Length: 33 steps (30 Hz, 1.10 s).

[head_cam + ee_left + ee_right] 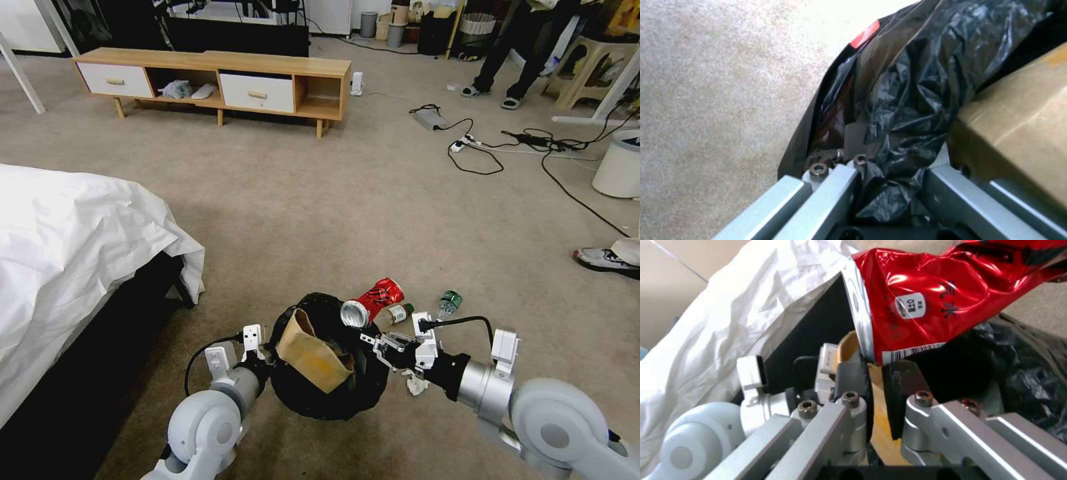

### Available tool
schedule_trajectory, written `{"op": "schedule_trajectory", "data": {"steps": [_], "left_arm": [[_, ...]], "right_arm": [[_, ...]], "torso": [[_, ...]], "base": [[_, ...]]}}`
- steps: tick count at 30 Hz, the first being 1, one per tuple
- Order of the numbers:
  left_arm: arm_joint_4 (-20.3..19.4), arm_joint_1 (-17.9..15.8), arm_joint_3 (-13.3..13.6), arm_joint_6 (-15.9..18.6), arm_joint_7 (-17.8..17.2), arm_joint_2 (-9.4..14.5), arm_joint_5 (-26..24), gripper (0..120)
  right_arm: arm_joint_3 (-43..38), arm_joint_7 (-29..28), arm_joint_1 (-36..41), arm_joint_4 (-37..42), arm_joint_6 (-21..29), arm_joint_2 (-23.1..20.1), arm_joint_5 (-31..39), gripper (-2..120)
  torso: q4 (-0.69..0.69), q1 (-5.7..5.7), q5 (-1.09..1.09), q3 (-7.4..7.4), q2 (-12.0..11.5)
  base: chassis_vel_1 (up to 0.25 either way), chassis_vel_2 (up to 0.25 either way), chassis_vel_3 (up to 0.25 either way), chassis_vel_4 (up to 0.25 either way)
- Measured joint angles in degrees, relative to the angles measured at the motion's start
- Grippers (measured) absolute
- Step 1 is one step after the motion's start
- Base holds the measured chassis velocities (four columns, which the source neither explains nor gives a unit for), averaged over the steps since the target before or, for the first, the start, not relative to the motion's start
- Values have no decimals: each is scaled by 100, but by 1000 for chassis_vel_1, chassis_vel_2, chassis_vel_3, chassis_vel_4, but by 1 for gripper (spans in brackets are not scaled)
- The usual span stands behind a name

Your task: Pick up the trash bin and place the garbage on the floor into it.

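Head view: nearest, both arms reach in from the near edge toward the trash bin (330, 393), which sits between them low in the scene, its crinkled black bag around the rim. The left gripper (267, 353) is at the bin's left rim; in the left wrist view its fingers (835, 180) are pinched on the rim and the bunched black liner (907, 110). A brown paper bag (313, 357) lies in the bin's mouth, sticking up over the left side, just beside that gripper.

The right gripper (370, 333) comes in from the right, at the bin's far right rim. It pinches the crushed red can (373, 301) by its silver end; the right wrist view shows the dark fingertips (853, 380) pressed on the can's rim, the red body (942, 296) angling up and away above the black bag. A small white scrap (415, 385) lies on the carpet (320, 200) under the right wrist.

Just beyond the can, two bottles lie on the floor: one with a label (395, 314) touching the can, and a green-labelled one (450, 302) a little to the right.

To the left stands a bed with a white sheet (73, 247). Far off, a low wooden cabinet (220, 83) lies left of centre, cables and a power strip (467, 141) to the right, and a white bucket (619, 163) at the right edge
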<state>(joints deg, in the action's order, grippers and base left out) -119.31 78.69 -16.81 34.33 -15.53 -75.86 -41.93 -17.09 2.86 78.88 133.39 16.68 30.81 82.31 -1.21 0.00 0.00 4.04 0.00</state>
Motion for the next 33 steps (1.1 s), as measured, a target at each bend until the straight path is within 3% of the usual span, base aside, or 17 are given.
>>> {"op": "schedule_trajectory", "data": {"steps": [8,33], "left_arm": [[7,12,15,-7,14,-88,76,0],[-86,-24,-26,11,-31,-143,78,0]], "right_arm": [[-61,1,48,164,34,-158,79,6],[1027,53,-26,-142,171,250,-517,6]], "torso": [[0,0,0,0,0],[0,0,0,0,0]], "base": [[0,0,0,0],[0,0,0,0]]}}
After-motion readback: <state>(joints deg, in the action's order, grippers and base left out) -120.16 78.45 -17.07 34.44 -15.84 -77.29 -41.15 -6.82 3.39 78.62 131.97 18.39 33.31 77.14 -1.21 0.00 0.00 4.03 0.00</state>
